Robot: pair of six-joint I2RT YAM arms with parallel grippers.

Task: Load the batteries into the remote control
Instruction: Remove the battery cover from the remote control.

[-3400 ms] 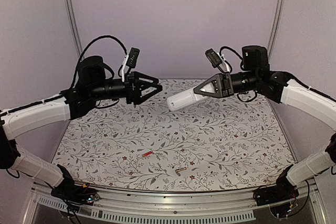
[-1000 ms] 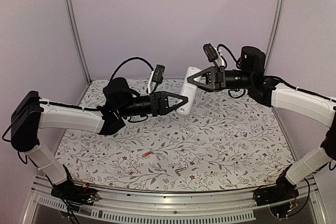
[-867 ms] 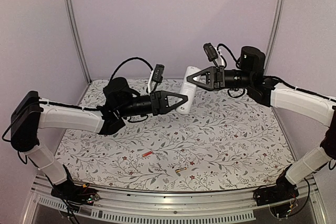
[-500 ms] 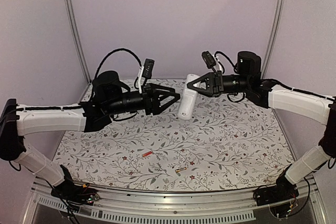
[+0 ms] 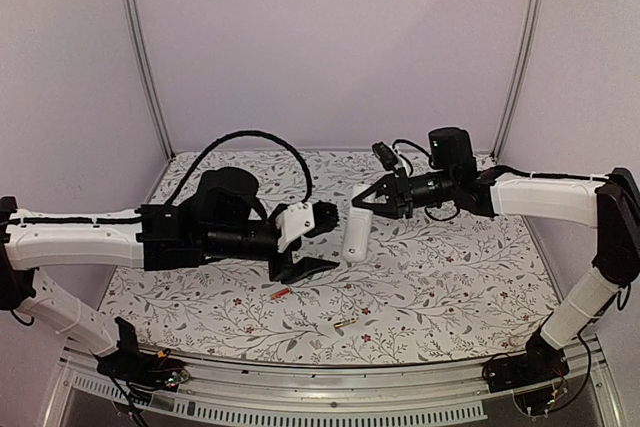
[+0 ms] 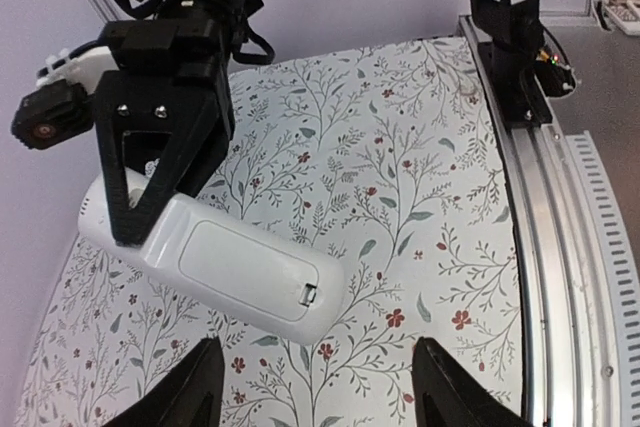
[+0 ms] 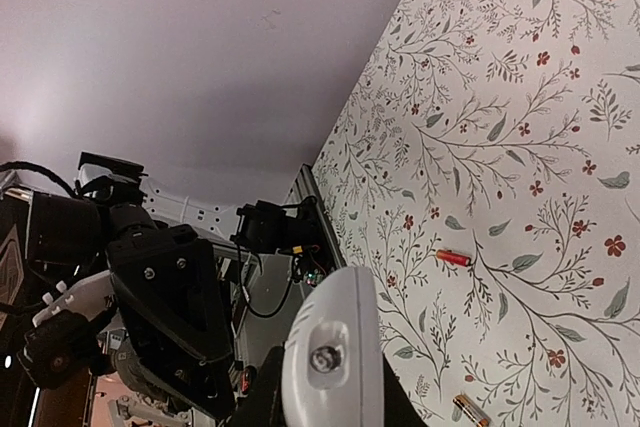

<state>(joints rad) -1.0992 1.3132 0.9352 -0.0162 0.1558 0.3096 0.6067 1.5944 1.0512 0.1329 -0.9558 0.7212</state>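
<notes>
My right gripper is shut on one end of the remote control, a slim white bar that hangs tilted above the table. In the left wrist view the remote control shows its plain back, with a cover panel and a small latch. My left gripper stands open just left of it, apart from it, with nothing between its fingers. The batteries lie on the table in front: a red one and a dark one with an orange end. Both show in the right wrist view, red and dark.
The floral table mat stretches to a metal rail along the near edge. Purple walls with upright metal posts enclose the back and sides. The right arm's base stands by the rail.
My left gripper has opened off the remote control, drawn back to the left and dropped lower. My right gripper has carried the remote control down and to the left, closer to the table.
</notes>
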